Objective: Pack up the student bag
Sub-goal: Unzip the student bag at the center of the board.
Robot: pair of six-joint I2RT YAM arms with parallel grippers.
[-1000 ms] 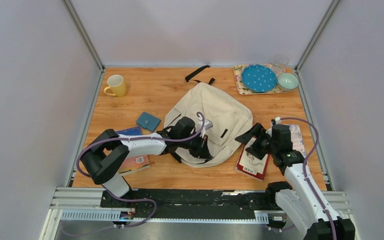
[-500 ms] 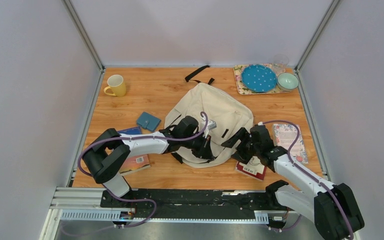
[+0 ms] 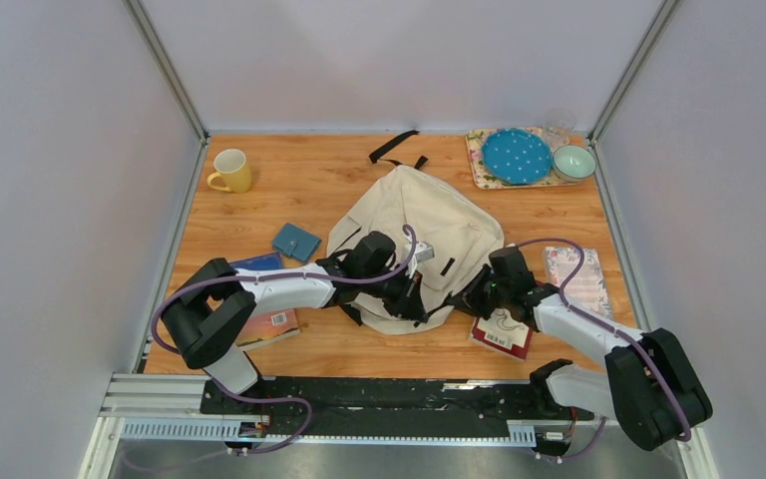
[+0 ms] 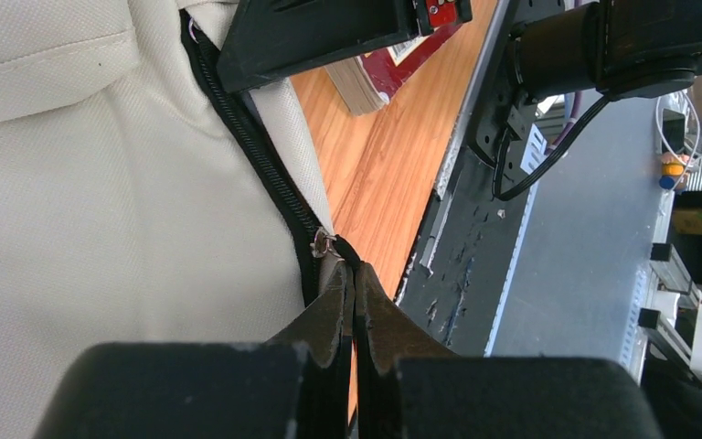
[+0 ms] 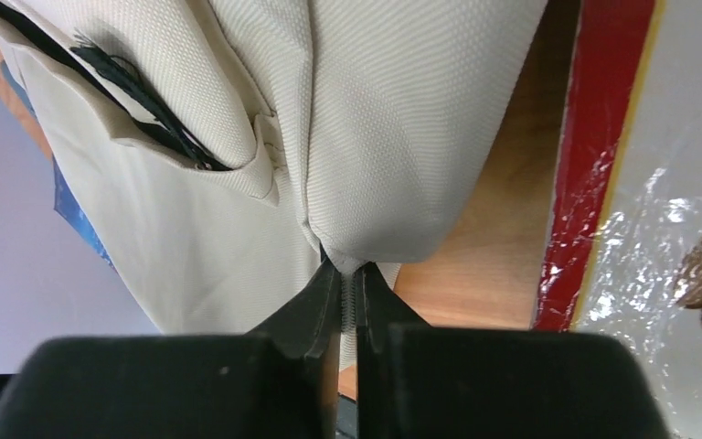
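Note:
The student bag [image 3: 429,215], a cream backpack with black straps, lies flat in the middle of the table. My left gripper [image 3: 415,295] is at its near edge, shut on the black zipper pull [image 4: 352,259] at the end of the black zipper [image 4: 254,155]. My right gripper [image 3: 465,296] is at the bag's near right edge, shut on a fold of the cream fabric [image 5: 375,229]. In the left wrist view the bag [image 4: 101,210] fills the left half. The bag's inside is hidden.
A red book [image 3: 504,334] lies under my right arm, with a floral notebook [image 3: 580,281] to its right. A teal pouch [image 3: 296,242] and books [image 3: 271,324] lie at left, a yellow mug [image 3: 230,171] far left. A tray [image 3: 481,160] with a blue plate [image 3: 517,157] and bowl [image 3: 574,162] stands far right.
My right gripper moved left from over the red book to the bag's edge and closed on its fabric. The left gripper stayed shut in place.

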